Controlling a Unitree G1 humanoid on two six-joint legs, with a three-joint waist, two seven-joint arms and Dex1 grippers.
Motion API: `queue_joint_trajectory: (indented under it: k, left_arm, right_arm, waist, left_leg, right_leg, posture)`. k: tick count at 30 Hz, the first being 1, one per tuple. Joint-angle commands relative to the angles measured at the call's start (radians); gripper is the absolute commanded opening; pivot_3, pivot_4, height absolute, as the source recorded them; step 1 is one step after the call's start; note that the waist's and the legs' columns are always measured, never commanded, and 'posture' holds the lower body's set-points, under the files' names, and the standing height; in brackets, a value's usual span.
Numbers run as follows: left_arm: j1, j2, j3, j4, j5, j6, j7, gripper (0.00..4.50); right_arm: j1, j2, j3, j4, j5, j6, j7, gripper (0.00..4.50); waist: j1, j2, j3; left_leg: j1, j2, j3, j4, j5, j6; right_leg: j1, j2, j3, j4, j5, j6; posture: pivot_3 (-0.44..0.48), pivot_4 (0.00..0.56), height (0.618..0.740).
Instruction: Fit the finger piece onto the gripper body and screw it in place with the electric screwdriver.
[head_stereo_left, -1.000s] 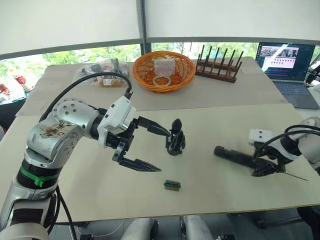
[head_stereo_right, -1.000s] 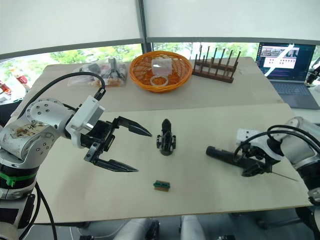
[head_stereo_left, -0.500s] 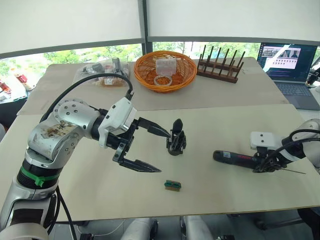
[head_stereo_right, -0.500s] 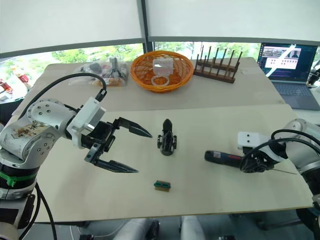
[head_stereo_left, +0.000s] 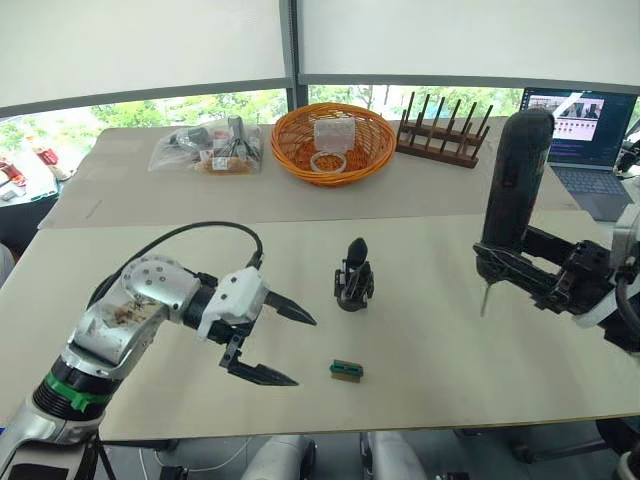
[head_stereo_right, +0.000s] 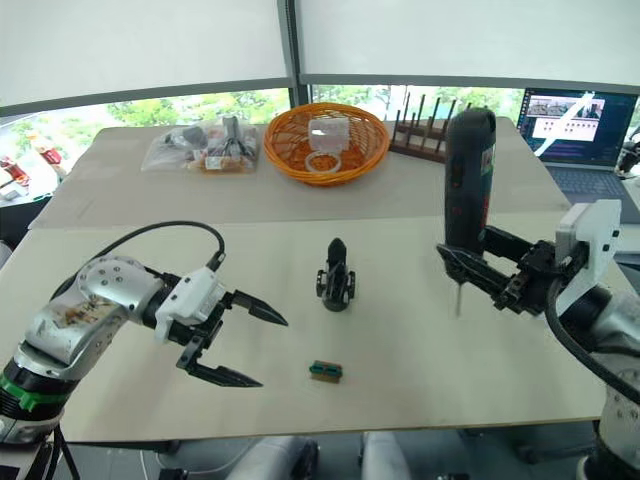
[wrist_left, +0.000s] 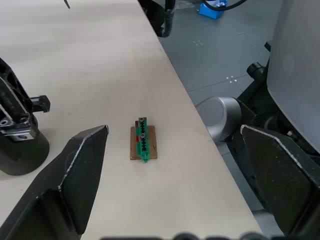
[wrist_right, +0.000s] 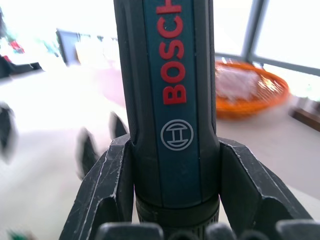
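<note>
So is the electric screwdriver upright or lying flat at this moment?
Upright: the right gripper holds the electric screwdriver vertical, bit pointing down above the table.

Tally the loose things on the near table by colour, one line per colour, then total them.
Black: 2, the gripper body standing on the table and the electric screwdriver, held upright above it in the right gripper.
Green-and-brown: 1, the small block.
Total: 3.

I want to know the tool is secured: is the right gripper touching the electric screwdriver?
Touching. In the right wrist view both fingers press against the sides of the electric screwdriver; the head views show the right gripper holding it upright above the table.
</note>
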Motion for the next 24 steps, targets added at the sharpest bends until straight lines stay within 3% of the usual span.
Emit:
queue_joint_trajectory:
  k: [1,6,10,24]
  left_arm:
    - [0.021,-0.006,-0.010,0.025,0.037,-0.079,-0.011,4.50]
    - [0.058,-0.056,-0.062,0.093,0.126,-0.234,-0.007,4.50]
    - [0.103,-0.094,-0.077,0.123,0.184,-0.329,0.033,4.50]
    - [0.135,-0.167,-0.073,0.228,0.228,-0.391,0.139,4.50]
  right_arm:
    - [0.031,0.020,0.111,-0.121,0.132,-0.039,-0.026,1.97]
    - [0.051,0.050,0.368,-0.123,0.074,-0.174,0.036,1.97]
    - [0.037,0.075,0.476,-0.060,0.007,-0.286,0.049,1.97]
    - [0.018,0.091,0.621,-0.001,-0.041,-0.398,-0.012,1.97]
  waist:
    - [-0.003,0.000,0.000]
    - [-0.006,0.000,0.000]
    - [-0.006,0.000,0.000]
    - [-0.007,-0.001,0.000]
  left_leg:
    - [0.000,0.000,0.000,0.000,0.000,0.000]
    - [0.003,0.000,0.000,0.000,-0.001,0.001]
    - [0.004,0.000,0.000,0.000,0.000,0.000]
    - [0.004,-0.001,0.000,0.000,0.000,0.001]
  right_leg:
    - [0.000,0.000,0.000,0.000,0.000,0.000]
    - [0.003,0.000,-0.004,0.000,0.000,0.000]
    - [0.004,0.000,-0.005,-0.002,0.000,0.000]
    - [0.003,0.000,-0.006,-0.001,0.000,0.000]
  posture:
    - [0.000,0.150,0.740]
    - [0.000,0.150,0.740]
    - [0.000,0.150,0.740]
    - [0.000,0.150,0.740]
